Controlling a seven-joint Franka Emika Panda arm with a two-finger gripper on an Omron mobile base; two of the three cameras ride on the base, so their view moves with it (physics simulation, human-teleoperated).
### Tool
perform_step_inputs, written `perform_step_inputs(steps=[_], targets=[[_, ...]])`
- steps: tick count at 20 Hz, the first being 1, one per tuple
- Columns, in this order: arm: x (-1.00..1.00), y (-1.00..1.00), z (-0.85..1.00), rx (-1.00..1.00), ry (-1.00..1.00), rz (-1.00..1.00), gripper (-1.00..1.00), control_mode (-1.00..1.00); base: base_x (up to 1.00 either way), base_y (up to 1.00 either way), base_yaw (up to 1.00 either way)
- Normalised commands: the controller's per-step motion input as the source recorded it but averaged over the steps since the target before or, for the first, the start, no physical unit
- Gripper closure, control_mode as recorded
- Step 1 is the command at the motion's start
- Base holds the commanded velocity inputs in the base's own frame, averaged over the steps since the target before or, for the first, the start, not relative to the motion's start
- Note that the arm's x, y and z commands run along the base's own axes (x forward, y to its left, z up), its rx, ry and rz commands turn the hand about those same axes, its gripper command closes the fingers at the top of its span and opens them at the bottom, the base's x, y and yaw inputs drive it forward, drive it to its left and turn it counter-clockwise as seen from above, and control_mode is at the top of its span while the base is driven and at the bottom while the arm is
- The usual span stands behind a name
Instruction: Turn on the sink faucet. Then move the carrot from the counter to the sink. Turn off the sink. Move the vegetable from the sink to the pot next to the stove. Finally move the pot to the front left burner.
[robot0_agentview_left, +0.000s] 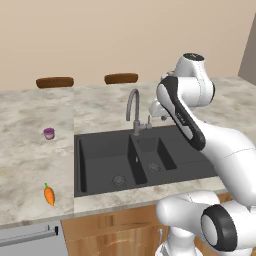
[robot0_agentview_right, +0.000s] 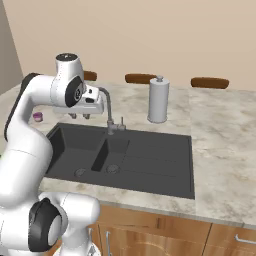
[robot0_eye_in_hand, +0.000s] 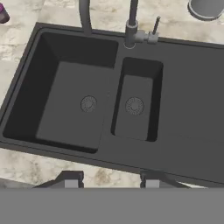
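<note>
Dark end effector (robot0_eye_in_hand: 108, 180) fingers apart, empty, over charcoal double-basin sink (robot0_eye_in_hand: 183, 113). I aim for small side lever on slim grey gooseneck faucet (robot0_eye_in_hand: 131, 26), nudging gently.

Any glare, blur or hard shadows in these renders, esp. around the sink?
Left base view: flat even light, no glare; the sink basins read dark with soft shading. Right base view: slightly soft, the paper-towel roll casts hardly any shadow. Hand view: sharp, the faucet cropped at the top, both drains legible.
</note>
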Motion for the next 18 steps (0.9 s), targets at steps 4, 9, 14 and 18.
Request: perform_step_inputs(steps=[4,9,14,18], targets=[[-0.01,-0.15,-0.11,0.03,-0.07,0.02,-1.00,-1.00,0.00,0.00,0.00],[0.00,-0.59,-0.24,0.11,-0.21,0.12,-1.00,-1.00,0.00,0.00,0.00],[0.07,-0.62,-0.33,0.10,-0.18,0.17,-1.00,-1.00,0.00,0.00,0.00],[0.43,-0.35,-0.34,0.05,-0.09,0.22,-1.00,-1.00,0.00,0.00,0.00]])
